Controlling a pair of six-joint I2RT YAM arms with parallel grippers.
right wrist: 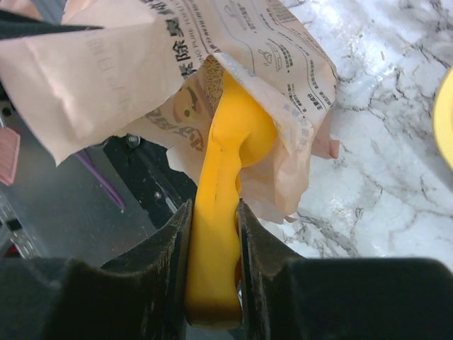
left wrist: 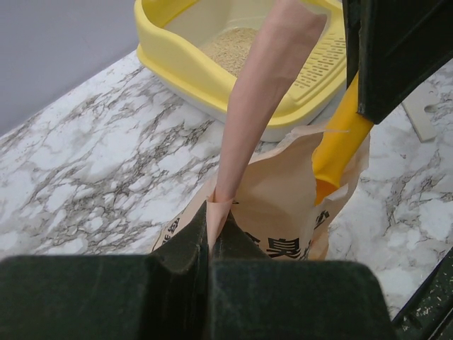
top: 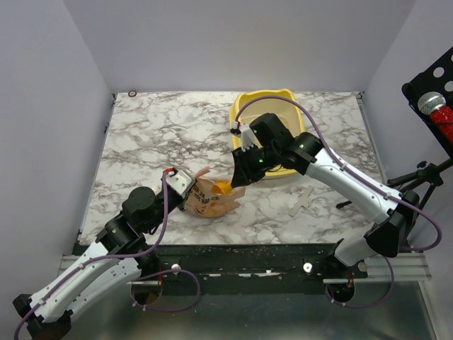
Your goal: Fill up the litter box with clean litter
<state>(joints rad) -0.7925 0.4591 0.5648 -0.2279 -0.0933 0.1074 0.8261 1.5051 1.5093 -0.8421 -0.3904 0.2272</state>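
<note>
Yellow litter box (left wrist: 177, 67) sits toward the desk (top: 156, 134) far edge, with a shallow patch of clean litter (left wrist: 230, 46) inside. Left pincer (left wrist: 210, 216) is pinched tight on the upper edge of the tan bag (left wrist: 276, 205). Right pincer (right wrist: 214, 212) clamps the orange scoop (right wrist: 230, 142) by its handle, bowl apparently inside the bag mouth.

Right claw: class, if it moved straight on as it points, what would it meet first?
Probably the printed bag: the right claw, gripping the orange scoop, points into the bag's open mouth, where the scoop's head sits. Depth is hard to judge.
</note>
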